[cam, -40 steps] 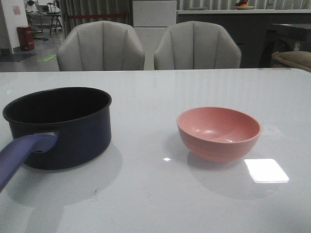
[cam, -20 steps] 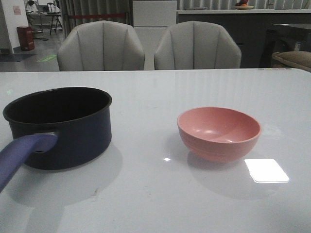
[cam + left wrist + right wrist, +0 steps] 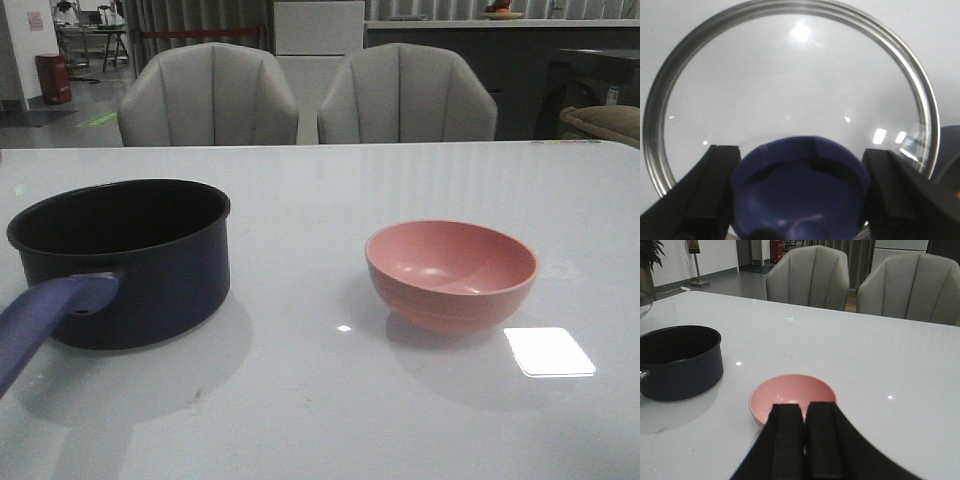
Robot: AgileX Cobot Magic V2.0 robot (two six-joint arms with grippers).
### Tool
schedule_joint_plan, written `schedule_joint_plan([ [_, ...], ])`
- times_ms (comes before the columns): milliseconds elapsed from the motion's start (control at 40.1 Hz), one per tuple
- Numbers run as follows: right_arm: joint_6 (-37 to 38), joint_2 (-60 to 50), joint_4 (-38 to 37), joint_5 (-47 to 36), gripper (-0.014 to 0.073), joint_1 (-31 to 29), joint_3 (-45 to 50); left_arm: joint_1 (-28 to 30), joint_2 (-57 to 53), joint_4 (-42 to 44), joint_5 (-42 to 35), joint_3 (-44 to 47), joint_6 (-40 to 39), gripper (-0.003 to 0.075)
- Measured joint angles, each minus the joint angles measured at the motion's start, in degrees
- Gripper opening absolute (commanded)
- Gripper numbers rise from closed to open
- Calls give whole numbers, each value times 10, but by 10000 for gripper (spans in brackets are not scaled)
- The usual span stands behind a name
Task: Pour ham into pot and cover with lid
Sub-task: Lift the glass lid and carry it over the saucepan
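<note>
Pot: dark navy round saucepan [image 3: 125, 262] stands uncovered on my white bench [image 3: 330, 400].
Bowl: pink round bowl [image 3: 451, 273], well apart.
Left tool [image 3: 799, 197]: closed on the clear glass lid's [image 3: 790, 95] blue knob [image 3: 800, 190].
Right tool [image 3: 805, 440]: fingers pressed together, empty.

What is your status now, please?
Left gripper closed on lid knob. Right gripper shut, empty, back from bowl. Pot uncovered; ham not seen. Nothing in the way.

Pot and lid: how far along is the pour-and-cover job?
The pour looks done: the pink bowl shows no ham in its visible interior, but the pot is too dark inside to confirm any landed there. In hand: the left gripper has its fingers closed on the knob of the glass lid. The right gripper is shut and empty. Left to do: the pot is uncovered.
</note>
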Motion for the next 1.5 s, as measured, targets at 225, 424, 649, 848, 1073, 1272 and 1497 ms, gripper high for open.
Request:
schedule_joint_plan([
  [225, 0, 0, 0, 0, 148, 0, 0, -108, -3, 2, 29, -41, 21, 257],
  [424, 0, 0, 0, 0, 148, 0, 0, -188, 5, -3, 69, -42, 36, 257],
  [649, 0, 0, 0, 0, 148, 0, 0, -231, 24, -2, 72, -42, 41, 257],
  [848, 0, 0, 0, 0, 148, 0, 0, -244, 24, -1, 64, -42, 43, 257],
  [1073, 0, 0, 0, 0, 148, 0, 0, -244, 24, 2, 59, -42, 44, 257],
  [1272, 0, 0, 0, 0, 148, 0, 0, -244, 24, -4, 53, -43, 45, 257],
  [1497, 0, 0, 0, 0, 148, 0, 0, -244, 25, -8, 50, -43, 45, 257],
])
